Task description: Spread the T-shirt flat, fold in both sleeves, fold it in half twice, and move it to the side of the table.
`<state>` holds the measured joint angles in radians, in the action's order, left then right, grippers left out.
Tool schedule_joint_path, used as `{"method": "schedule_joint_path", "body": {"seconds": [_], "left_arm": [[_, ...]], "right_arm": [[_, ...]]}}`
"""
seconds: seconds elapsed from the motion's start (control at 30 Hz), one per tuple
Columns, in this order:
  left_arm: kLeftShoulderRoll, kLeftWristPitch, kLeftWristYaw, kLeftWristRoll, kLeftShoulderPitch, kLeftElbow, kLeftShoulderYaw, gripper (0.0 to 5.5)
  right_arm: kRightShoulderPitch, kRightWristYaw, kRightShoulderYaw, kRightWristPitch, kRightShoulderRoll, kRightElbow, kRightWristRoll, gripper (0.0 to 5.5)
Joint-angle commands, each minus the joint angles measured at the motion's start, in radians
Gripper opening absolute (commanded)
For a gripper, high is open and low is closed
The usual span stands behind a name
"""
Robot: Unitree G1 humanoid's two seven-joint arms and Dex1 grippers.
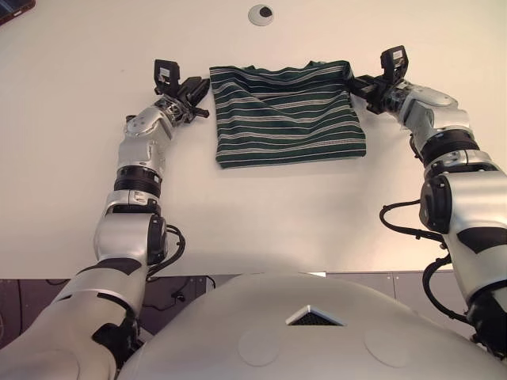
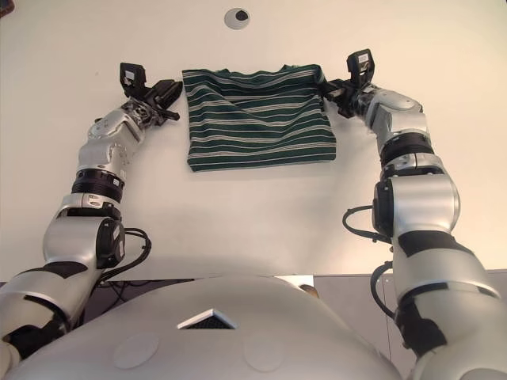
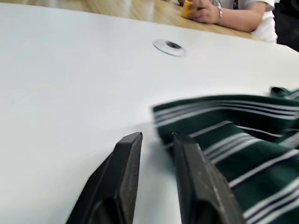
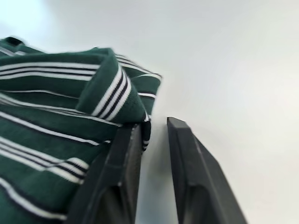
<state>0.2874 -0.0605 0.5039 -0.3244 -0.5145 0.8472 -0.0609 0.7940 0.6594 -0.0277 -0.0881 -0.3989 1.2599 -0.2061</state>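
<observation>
A dark green T-shirt with white stripes lies folded into a rough rectangle on the white table, toward the far middle. My left gripper sits at the shirt's far left corner, its fingers a little apart with only bare table between them; the cloth edge lies just beyond the tips. At the far right corner is my right gripper, also open. There the bunched corner of the shirt rests against the outside of one finger, and the gap shows table.
A round grey cable grommet sits in the table beyond the shirt. A dark object pokes in at the far left corner. Bare white tabletop stretches to both sides and toward the near edge.
</observation>
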Motion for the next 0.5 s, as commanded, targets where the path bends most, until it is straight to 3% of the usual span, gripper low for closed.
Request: {"method": "schedule_joint_path", "body": {"seconds": [0.03,0.2,0.3,0.43,0.5], "left_arm": [[0.023,0.028,-0.048,0.001,0.039,-0.046,-0.071,1.11],[0.004,0.020,-0.005,-0.015,0.140,-0.367,-0.055,0.92],[0.028,-0.099,0.125,0.008,0.236,-0.652,0.117,0.47],[0.066,-0.163,0.193,0.127,0.289,-0.682,0.272,0.00],[0.120,-0.187,0.225,0.258,0.309,-0.656,0.396,0.00]], "right_arm": [[0.036,-0.075,0.077,0.021,0.005,0.012,-0.005,0.93],[0.071,-0.196,0.167,0.037,0.007,0.018,-0.009,0.95],[0.076,-0.131,0.129,0.102,0.034,-0.003,0.049,0.62],[0.082,-0.089,0.070,0.113,0.103,0.023,0.126,0.03],[0.074,-0.121,0.001,0.102,0.129,0.043,0.214,0.03]]}}
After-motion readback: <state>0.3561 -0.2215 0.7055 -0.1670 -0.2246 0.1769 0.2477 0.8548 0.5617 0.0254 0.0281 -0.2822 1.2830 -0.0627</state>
